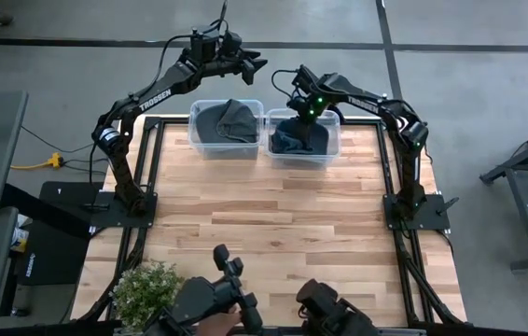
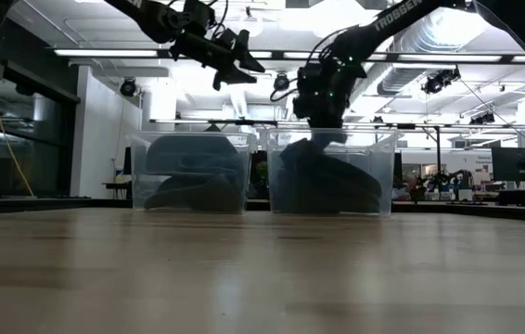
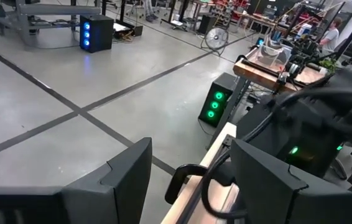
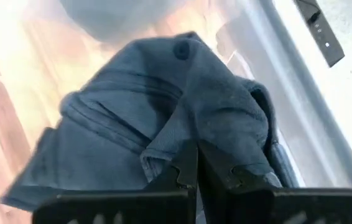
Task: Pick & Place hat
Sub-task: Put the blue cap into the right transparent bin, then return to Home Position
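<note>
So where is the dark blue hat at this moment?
In the high view the dark blue hat lies inside the right clear bin at the table's far edge, with the shut right tool down on it.

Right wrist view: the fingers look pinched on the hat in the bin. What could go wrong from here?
1. The right gripper is shut on only a small fold of the blue hat, so the cloth may slip free on the lift.
2. The hat is bunched inside the right bin; a snag could drag the light bin along.
3. The left gripper hangs open above the left bin, close by, so a wide swing could bring the arms together.
</note>
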`<state>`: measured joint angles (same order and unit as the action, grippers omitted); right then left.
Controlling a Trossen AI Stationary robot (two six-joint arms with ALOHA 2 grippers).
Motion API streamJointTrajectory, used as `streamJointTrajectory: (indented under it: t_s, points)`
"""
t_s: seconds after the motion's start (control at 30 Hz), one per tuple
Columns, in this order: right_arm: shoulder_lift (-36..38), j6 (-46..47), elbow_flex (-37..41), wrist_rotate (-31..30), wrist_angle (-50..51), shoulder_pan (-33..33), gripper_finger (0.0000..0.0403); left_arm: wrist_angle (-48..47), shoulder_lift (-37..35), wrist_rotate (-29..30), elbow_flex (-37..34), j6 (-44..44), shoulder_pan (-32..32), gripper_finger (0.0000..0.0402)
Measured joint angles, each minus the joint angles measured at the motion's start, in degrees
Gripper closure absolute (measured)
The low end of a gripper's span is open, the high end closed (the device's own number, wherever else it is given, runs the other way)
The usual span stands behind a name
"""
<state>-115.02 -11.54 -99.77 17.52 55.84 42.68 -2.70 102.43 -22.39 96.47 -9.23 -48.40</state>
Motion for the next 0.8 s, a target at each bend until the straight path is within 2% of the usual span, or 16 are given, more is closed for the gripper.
streamJointTrajectory:
  t_s: [0.43, 0.67, 0.8]
  points:
    - [0.0, 1.6, -11.7, 0.0, 12.8, 0.0, 0.0403, 0.0, 0.0, -0.8, 0.0, 0.0, 0.0, 0.0184]
    - [0.0, 6.6, -15.2, -0.1, 16.8, 0.0, 0.0403, -0.8, -0.8, -13.1, 0.0, -0.4, -1.5, 0.0184]
    - [0.2, 6.7, -17.1, -0.2, 17.8, 0.0, 0.0403, -0.9, -1.0, -15.4, 0.0, -0.7, -1.6, 0.0184]
